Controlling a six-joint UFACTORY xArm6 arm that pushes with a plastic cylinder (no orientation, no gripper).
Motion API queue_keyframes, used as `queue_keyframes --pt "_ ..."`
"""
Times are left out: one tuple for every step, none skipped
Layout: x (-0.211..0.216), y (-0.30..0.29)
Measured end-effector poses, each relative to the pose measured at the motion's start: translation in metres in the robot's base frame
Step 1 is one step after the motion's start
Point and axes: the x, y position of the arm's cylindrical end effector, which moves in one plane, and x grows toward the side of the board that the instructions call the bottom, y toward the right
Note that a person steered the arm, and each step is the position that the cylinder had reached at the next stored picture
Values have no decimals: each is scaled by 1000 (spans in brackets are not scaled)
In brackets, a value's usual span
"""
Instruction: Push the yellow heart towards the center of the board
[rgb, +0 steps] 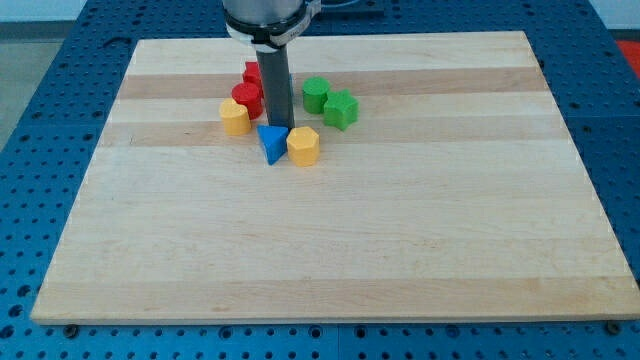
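- Step: the approach. My tip (279, 127) is down among the cluster near the worktop's (420, 250) top, and the push towards the centre looks not yet made.
- Fingers: there are none. The arm ends in a bare rod, so nothing can spread, close or pinch, and nothing is held.
- Contact: my tip stands just above the blue triangle (271, 143), touching it or nearly so; I cannot tell which. The red blocks (248, 98) sit just to the view's left of the rod.
- Task's thing: there are two yellow blocks, and their shapes are too small to tell apart surely.
  - The left yellow block (235, 117) sits beside the red ones and seems the more heart-like.
  - The right yellow block (303, 146) touches the triangle on its right.
  - Both lie up and left of the centre.
- Next move, as I judge it: set my tip on the heart's upper-left side and push towards the view's bottom right.
- Risk: the triangle may be dragged along with it. The green blocks (330, 102) are near, on the right.
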Motion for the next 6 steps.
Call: queue_keyframes --pt "2 -30" --pt "33 -52" --pt "50 -105" --pt "30 -160" --pt "-7 -182" --pt "-21 -178"
